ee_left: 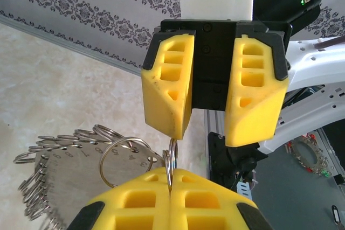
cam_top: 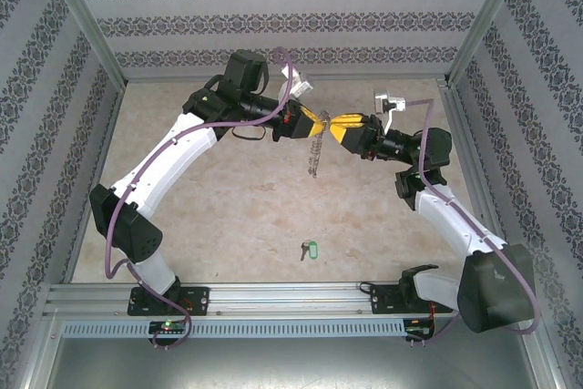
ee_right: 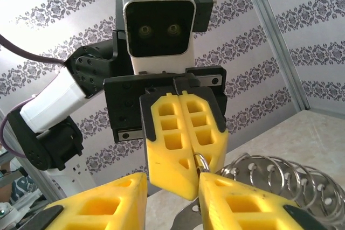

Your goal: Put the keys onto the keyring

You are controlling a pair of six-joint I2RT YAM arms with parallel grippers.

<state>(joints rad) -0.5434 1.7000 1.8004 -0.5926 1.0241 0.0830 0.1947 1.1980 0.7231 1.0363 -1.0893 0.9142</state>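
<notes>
Silvery metal is gripped at the far middle of the scene: the keyring [cam_top: 316, 154] hangs as a stiff flat plate of rings from the left end effector [ee_left: 170, 181], whose yellow ribbed plastic fingers [ee_left: 215, 187] are clenched flat on one thin wire loop at its top. Below the grip, many small split rings [ee_left: 59, 149] are fanned out round the loop. A flat grey plate [ee_left: 70, 179] with stamped marks is seen among them in the left wrist view.

The right end effector [ee_right: 172, 195] is set tip to tip against the left one, just beside it. Its jaws stand apart with a clear gap and nothing is grasped; the pinched loop sits about level with that gap.

The keys [cam_top: 308, 250] lie flat on the pale mottled worktop [cam_top: 228, 216], near the front edge and about midway between the two arm bases, well apart from both end effectors. From the raised pair they lie straight toward the near side and down. The small dull key is on the left and the green oblong plastic tag touches it on the right, so the pair is spread roughly left to right; the key's own axis is too small to be read.

Neither arm is clearly nearer. Since the left is occupied with the ring, the right is judged the freer one for the reach down to the keys.
</notes>
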